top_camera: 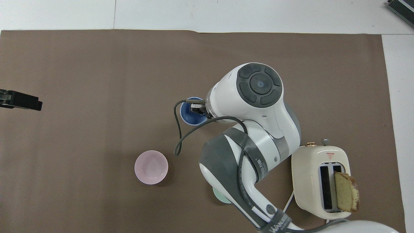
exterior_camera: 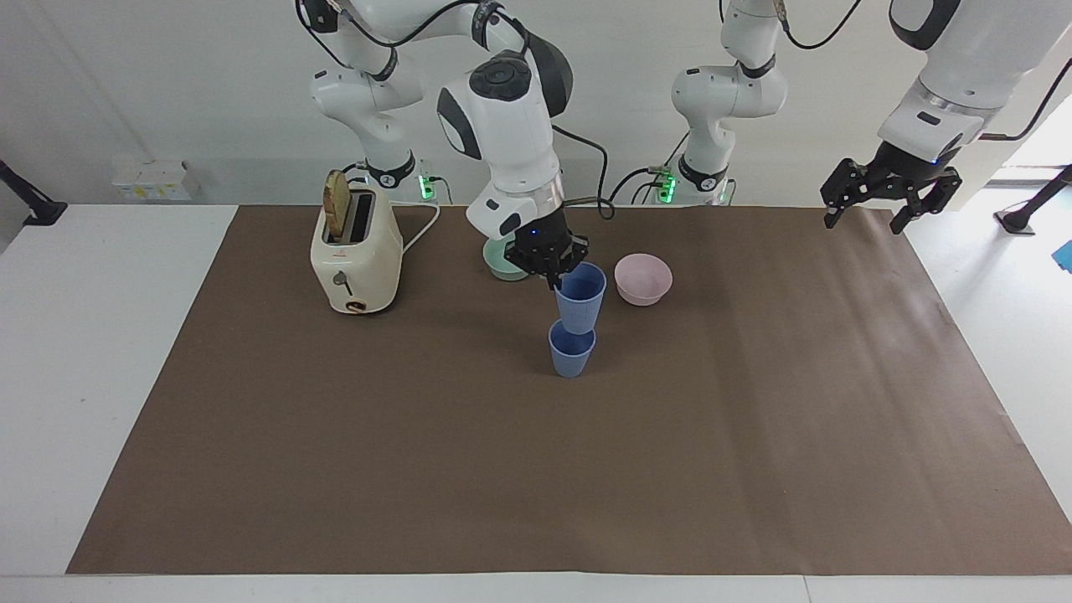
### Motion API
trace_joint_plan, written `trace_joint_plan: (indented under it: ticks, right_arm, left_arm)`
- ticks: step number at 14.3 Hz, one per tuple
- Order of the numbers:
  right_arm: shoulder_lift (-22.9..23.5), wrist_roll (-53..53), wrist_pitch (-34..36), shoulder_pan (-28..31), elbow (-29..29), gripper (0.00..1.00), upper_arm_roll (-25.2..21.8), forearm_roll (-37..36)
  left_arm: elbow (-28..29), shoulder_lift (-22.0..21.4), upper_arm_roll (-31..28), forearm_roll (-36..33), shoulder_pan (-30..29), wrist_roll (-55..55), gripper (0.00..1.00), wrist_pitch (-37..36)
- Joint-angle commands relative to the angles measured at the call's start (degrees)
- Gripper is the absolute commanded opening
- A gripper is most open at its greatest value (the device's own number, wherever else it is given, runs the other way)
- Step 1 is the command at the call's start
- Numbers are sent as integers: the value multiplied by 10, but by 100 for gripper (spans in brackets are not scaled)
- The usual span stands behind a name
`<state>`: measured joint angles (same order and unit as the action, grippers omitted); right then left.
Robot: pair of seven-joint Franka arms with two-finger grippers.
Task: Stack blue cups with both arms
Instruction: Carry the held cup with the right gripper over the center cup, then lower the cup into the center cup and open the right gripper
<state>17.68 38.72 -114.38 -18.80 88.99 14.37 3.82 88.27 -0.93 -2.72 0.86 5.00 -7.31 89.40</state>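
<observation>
Clamped on one cup's [exterior_camera: 579,299] rim, my right gripper [exterior_camera: 553,266] held it over the other cup [exterior_camera: 571,355]; my left gripper [exterior_camera: 891,201] waited spread, well apart from that cup.

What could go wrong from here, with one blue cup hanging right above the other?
1. The right hand pinches only the rim of the held blue cup, which hangs slightly tilted over the standing blue cup. Its base could catch the lower rim and tip that cup.
2. A rim pinch may slip, dropping the cup askew.
3. The pink bowl and green bowl sit close by; the withdrawing arm could nudge them.

The left hand waits open.
</observation>
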Motion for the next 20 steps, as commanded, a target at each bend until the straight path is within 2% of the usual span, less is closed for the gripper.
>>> trace_joint_plan:
  ticks: [1,8,12,13,14,18,20]
  right_arm:
    - [0,6,-3,10,5,0,5,3]
    - [11,4,-35,10,33,0,3,2]
    - [33,7,-60,9,43,0,3,-7]
    - [35,7,-63,10,43,53,3,-7]
    - [35,7,-65,10,43,100,3,-7]
    - [32,8,-52,10,38,100,0,-8]
    - [16,7,-12,21,28,100,-11,-21]
  left_arm:
    - [15,-15,1,13,-7,21,100,-4]
    - [15,-14,1,15,-6,16,100,-1]
    - [13,-14,1,14,-4,20,100,-4]
    - [12,-13,1,14,-4,20,100,-4]
    - [12,-13,1,14,-6,20,100,-4]
    - [12,-14,1,14,-6,20,100,-5]
    - [12,-14,1,14,-6,20,100,-4]
